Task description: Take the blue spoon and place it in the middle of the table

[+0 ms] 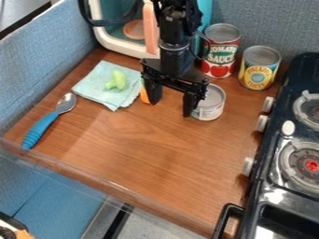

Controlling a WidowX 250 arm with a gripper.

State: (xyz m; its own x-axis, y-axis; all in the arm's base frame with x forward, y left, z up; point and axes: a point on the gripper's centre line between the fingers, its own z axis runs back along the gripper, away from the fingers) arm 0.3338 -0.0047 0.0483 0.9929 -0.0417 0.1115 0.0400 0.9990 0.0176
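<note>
My gripper (170,108) hangs over the back middle of the wooden table (146,154), its two fingers spread apart with nothing held between them. The blue spoon (41,130) lies on the left side of the table, its blue ribbed handle towards the front left corner and its metal bowl pointing back and to the right. It is well to the left of the gripper and apart from it.
A light blue cloth (93,88) with a green toy piece (116,80) lies left of the gripper. An orange item (144,95) and a small can (211,103) are close by the gripper. Two cans (220,51) (259,68) stand behind; a stove (283,140) borders the right.
</note>
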